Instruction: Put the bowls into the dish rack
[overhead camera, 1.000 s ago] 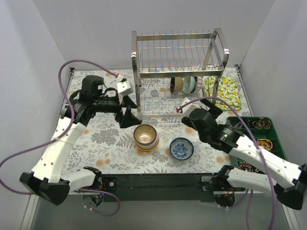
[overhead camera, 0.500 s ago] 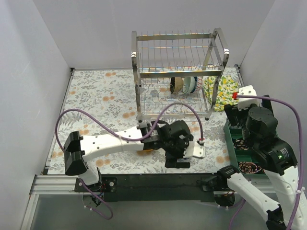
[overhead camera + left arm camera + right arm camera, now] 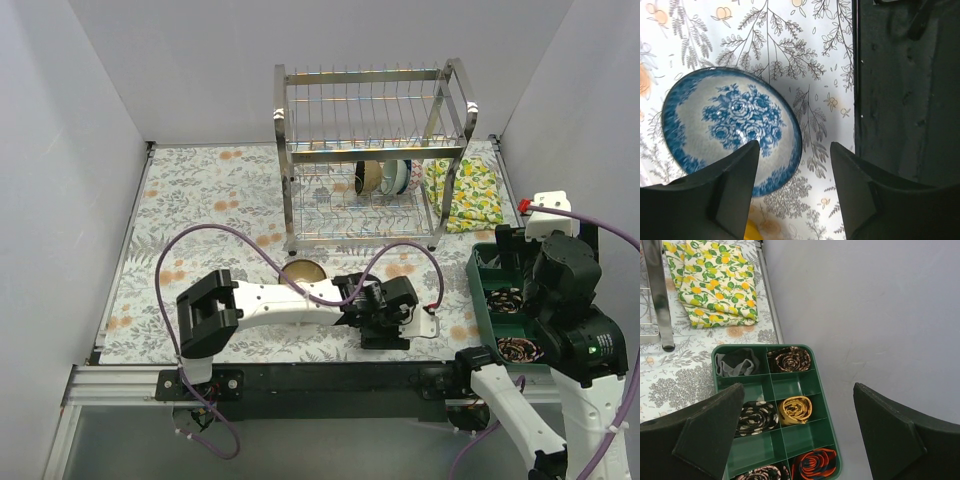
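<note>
A blue-patterned bowl sits upright on the floral mat. My left gripper is open just above it, one finger over the bowl's inside and the other outside its right rim. In the top view the left gripper hides this bowl. A stack of bowls with a brown-glazed one on top stands just left of it; its yellow edge shows in the left wrist view. The steel dish rack stands at the back, with a few bowls upright in its lower tier. My right gripper is open and empty.
A green compartment tray with rolled ties lies at the right, below the right gripper; it also shows in the right wrist view. A lemon-print cloth lies beside the rack. The black front rail runs next to the blue bowl.
My left arm swung from beside the rack to the front centre, over the blue bowl. My right arm pulled back from the rack to above the green tray.
</note>
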